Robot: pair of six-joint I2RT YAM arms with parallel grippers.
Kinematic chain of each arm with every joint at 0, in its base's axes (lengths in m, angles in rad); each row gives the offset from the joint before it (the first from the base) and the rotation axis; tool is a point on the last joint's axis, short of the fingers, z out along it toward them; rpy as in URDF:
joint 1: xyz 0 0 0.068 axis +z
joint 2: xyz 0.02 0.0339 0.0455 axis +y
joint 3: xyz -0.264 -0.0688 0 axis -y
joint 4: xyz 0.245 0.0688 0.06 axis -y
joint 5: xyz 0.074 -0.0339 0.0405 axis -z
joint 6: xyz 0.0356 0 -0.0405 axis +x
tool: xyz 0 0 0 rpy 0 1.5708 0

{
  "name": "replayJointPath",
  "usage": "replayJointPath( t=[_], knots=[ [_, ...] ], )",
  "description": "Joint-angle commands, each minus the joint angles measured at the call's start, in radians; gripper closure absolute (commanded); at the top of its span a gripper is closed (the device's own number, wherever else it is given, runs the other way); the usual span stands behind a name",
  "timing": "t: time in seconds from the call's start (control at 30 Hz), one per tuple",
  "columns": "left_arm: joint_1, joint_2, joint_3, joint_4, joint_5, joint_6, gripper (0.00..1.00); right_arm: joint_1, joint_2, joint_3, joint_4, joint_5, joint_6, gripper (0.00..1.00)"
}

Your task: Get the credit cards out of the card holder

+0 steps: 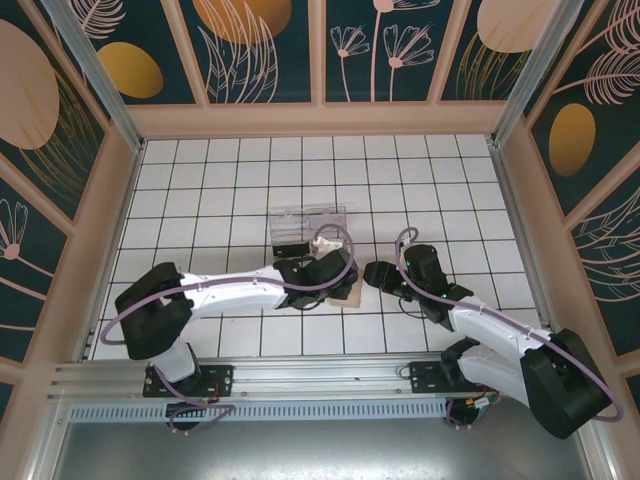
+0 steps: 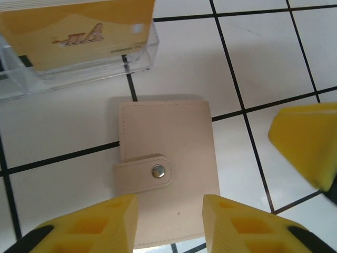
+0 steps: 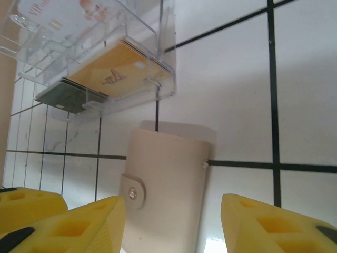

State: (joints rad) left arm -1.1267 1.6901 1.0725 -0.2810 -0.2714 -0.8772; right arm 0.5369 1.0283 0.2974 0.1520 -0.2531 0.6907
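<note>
Tan card holder (image 2: 166,137) snapped shut, near corners hidden behind your left gripper (image 2: 168,203); it and right gripper (image 3: 171,205) gape, gripping nothing

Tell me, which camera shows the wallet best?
Left wrist: the wallet lies square below it, closed, its snap strap plain. The right wrist sees it slanted, its near end cut off. From the top, just a tan corner shows under the left arm.
</note>
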Motion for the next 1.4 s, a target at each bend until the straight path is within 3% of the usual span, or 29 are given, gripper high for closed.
replayJointPath(
  t=[0.0,0.1,0.37,0.57,0.87,1.0,1.07,1.2,1.37],
  knots=[
    [-0.023,0.088,0.083,-0.121,-0.051,0.041,0.63,0.005,-0.023,-0.029,-0.014,0.024,0.014,0.48],
    [-0.024,0.147,0.127,-0.157,-0.062,0.055,0.71,0.005,-0.026,-0.042,-0.008,0.031,0.015,0.47],
    [-0.024,0.239,0.198,-0.213,-0.1,0.075,0.69,0.005,-0.025,-0.055,-0.004,0.037,0.021,0.45],
    [-0.024,0.265,0.218,-0.202,-0.08,0.099,0.6,0.005,-0.017,-0.057,0.0,0.038,0.023,0.45],
    [-0.024,0.317,0.231,-0.247,-0.1,0.095,0.61,0.005,-0.017,-0.06,0.004,0.031,0.027,0.44],
    [-0.024,0.324,0.232,-0.264,-0.117,0.092,0.68,0.005,-0.014,-0.058,0.01,0.023,0.027,0.44],
    [-0.024,0.319,0.228,-0.258,-0.111,0.094,0.8,0.005,-0.013,-0.059,0.012,0.017,0.027,0.44],
    [-0.024,0.306,0.227,-0.249,-0.112,0.093,0.92,0.005,-0.006,-0.057,0.018,0.001,0.026,0.44],
    [-0.024,0.257,0.2,-0.197,-0.088,0.081,1.0,0.027,0.02,-0.041,0.039,-0.034,0.029,0.48]
  ],
)
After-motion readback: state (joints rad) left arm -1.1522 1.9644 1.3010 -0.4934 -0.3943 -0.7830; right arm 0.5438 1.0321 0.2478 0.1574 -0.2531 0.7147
